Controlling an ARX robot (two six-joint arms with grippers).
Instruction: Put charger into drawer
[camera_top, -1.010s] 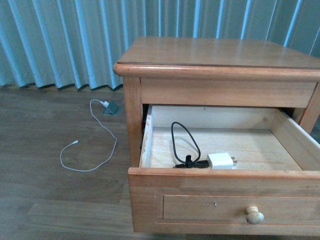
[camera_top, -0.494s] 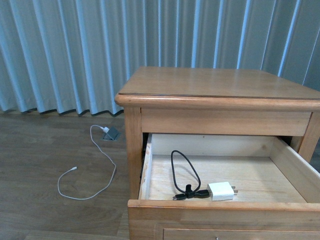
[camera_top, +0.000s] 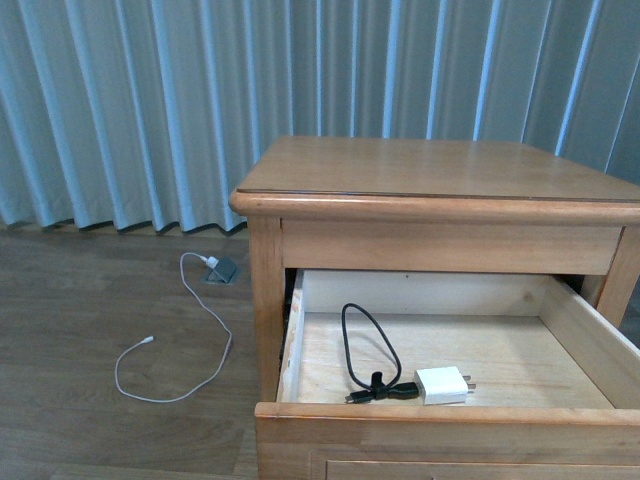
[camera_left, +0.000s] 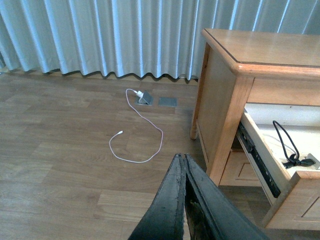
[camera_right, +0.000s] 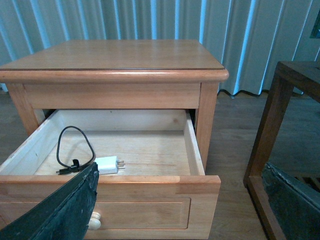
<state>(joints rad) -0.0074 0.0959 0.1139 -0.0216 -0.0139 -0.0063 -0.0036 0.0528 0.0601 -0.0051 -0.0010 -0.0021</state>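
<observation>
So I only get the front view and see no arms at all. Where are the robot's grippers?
Observer: The left gripper hangs above the wood floor, left of the nightstand, jaws shut and empty.
Operator: And the other one?
Observer: The right gripper faces the open drawer, fingers spread wide, holding nothing.
Operator: Anything else I miss?
Observer: Dark wooden furniture stands to the nightstand's right.

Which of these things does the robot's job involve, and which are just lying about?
Part of the job: charger, lying inside; drawer, open.
Just lying about: white charger with long cable on the floor; curtain; dark wooden frame.
</observation>
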